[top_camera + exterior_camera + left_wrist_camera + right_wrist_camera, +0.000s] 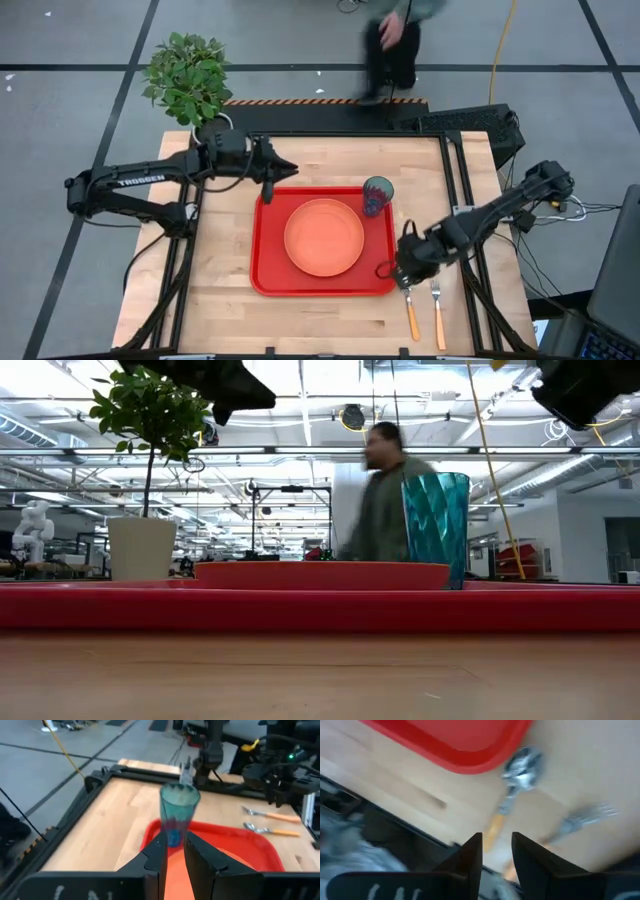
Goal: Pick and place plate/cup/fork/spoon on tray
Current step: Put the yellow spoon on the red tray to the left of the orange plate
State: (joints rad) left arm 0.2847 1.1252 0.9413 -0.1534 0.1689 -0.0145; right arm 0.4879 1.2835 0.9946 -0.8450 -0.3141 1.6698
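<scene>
We see the wooden desk (230, 290) carrying the red tray (268, 280) at its centre. The orange plate (324, 237) lies mid-tray, and the teal cup (378, 195) stands upright in the tray's two o'clock corner. Off the tray at five o'clock, the spoon (411, 312) and fork (437, 312) lie side by side on the wood. The right pincer (404, 280) hovers over the spoon's bowl, fingers parted, empty. The left pincer (287, 170) hangs at the tray's eleven o'clock edge, slightly parted, grasping nothing.
</scene>
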